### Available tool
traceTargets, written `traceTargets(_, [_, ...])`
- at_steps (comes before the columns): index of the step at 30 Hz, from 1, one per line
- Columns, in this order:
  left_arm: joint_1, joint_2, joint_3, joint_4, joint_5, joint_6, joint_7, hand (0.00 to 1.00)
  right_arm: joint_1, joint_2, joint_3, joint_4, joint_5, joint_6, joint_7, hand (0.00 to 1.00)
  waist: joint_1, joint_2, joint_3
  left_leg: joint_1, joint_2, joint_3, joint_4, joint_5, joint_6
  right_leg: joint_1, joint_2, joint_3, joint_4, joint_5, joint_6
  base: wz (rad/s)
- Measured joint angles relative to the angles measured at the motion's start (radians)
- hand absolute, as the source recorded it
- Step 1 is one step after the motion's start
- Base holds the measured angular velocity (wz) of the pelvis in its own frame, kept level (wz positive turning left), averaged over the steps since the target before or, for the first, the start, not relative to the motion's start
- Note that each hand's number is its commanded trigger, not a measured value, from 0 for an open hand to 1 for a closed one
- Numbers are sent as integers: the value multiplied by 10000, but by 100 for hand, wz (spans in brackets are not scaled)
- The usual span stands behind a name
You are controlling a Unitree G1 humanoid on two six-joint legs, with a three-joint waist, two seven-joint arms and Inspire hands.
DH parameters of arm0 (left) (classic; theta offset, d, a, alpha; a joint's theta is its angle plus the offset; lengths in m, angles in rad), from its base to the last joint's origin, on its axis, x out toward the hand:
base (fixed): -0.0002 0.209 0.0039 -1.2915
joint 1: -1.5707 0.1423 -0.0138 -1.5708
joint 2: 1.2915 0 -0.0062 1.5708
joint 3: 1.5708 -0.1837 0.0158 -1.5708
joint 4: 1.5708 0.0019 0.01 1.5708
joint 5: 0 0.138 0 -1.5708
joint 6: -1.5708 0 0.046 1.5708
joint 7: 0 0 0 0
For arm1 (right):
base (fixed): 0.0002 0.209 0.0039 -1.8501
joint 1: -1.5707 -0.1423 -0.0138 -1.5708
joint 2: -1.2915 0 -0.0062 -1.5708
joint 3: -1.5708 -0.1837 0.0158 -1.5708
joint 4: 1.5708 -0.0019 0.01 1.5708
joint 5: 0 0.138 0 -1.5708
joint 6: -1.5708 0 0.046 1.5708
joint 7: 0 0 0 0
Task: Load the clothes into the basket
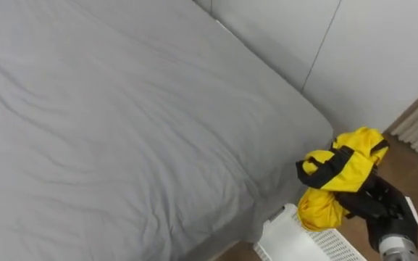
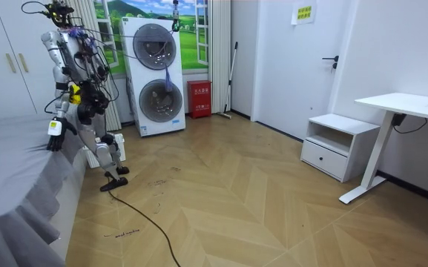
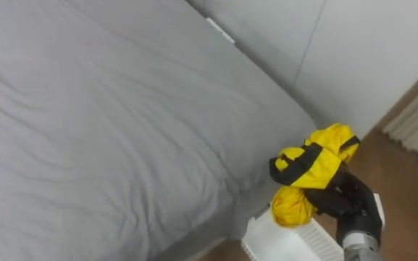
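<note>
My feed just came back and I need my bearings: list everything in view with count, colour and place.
Bed: one, grey sheet, across the left of the eye views.
Garment: one, yellow with black trim, bunched in the right hand by the bed's corner.
Basket: one, white, on the floor below the garment.
Washing machines: two, white, stacked at the far wall.
Box: one, red, beside the machines.
Cabinet: one, white, room view's right.
Desk: one, white, beside the cabinet.
Right hand: one, black, curled round the garment.
Left hand: one, dark, hanging by the bed's edge.
</note>
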Motion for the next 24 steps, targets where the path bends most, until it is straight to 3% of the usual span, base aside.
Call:
traceTargets(3, [-295,-71,-219,187,3,-7,-7,0,-511,-123,-4,467,-156,-55,-205,100,46,307,34,-575,-53,264,60,48,70,-818,24,267,395,-11,26,-26])
traceTargets(6, [-605,-89,-274,265,-14,-155,-46,0,-1089,-278,2,1325,248,-332,-360,100,52,564,56,-1063,-103,251,98,192,157,-1393,-41,252,681,-22,42,-6])
traceTargets(9, [-870,9,-565,263,-554,-404,-58,0,-1596,-330,8,2298,295,-468,-505,100,65,641,55,-1321,-144,258,80,316,177,-1779,-83,239,904,-69,52,7])
traceTargets(12, [-977,67,-718,264,-950,-483,-74,0,-1600,-346,14,2626,514,-490,-526,100,59,643,53,-1513,-269,254,84,353,202,-2221,-181,232,1413,-336,49,6])
traceTargets(17, [-1092,107,-815,337,-1191,-739,-60,0,-1760,-343,42,3462,884,-509,-616,100,171,627,60,-1767,-335,290,92,390,222,-2694,-211,282,1688,-411,60,-2])
traceTargets(18, [-1124,119,-853,337,-1329,-784,-41,0,-1896,-345,48,3756,1162,-531,-716,86,232,607,75,-1783,-335,293,91,390,222,-2722,-198,297,1687,-409,60,-5])
traceTargets(19, [-1150,129,-894,337,-1391,-799,-22,0,-1965,-346,60,3891,1305,-532,-806,56,272,587,88,-1784,-334,294,92,390,221,-2725,-183,307,1687,-409,59,-4])
traceTargets(20, [-1219,130,-903,336,-1403,-818,7,0,-2051,-357,137,4126,1551,-624,-956,0,384,537,123,-1789,-330,294,92,394,216,-2727,-171,311,1683,-410,59,0])
traceTargets(24, [-1370,122,-918,362,-1568,-1000,198,0,-2691,-385,329,4963,2117,-826,-1139,0,499,495,124,-2085,-331,293,119,420,218,-3006,-165,292,1677,-371,40,0])
